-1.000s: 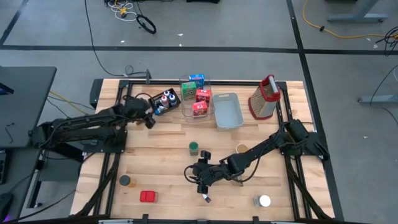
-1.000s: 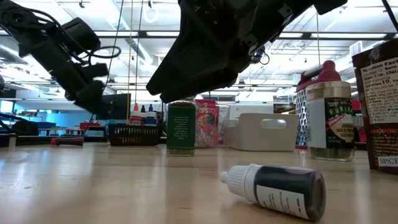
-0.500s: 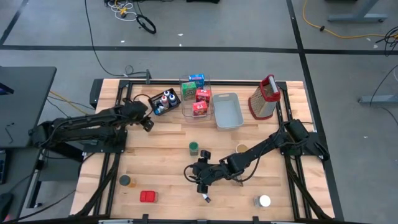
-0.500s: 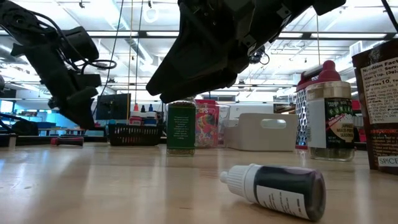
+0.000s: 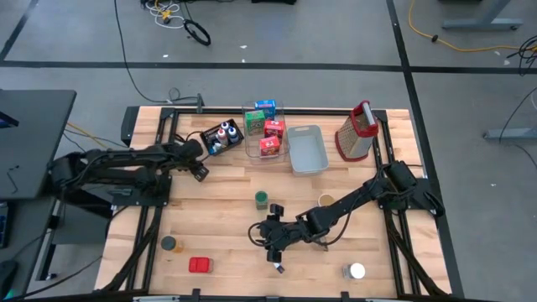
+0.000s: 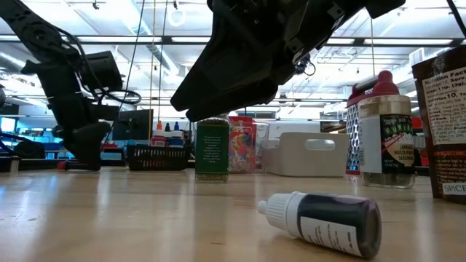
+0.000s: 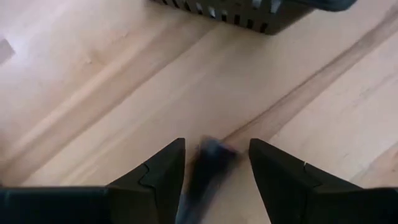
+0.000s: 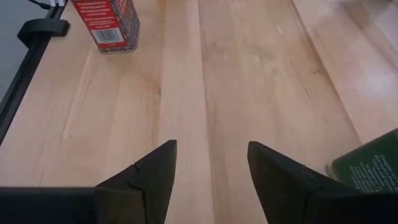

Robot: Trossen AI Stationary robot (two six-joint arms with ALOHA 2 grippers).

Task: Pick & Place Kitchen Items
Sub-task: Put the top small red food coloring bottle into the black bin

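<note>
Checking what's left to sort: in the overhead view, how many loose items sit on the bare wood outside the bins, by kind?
Round jars and cans: 4 (green-lidded jar, tan jar, grey-lidded jar, white-lidded can)
Red tin: 1
Small bottle: 1
Grater: 1
Package: 1
Total: 8

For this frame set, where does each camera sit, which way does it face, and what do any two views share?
High view: overhead, straight down; both arms, black tray.
Low view: table height, level across; dropper bottle lying near, right arm overhead.
Left wrist view: down at wood; left claw open, tray edge.
Right wrist view: down at wood; right claw open, red can.
Shared: green-lidded jar in high and low views.
</note>
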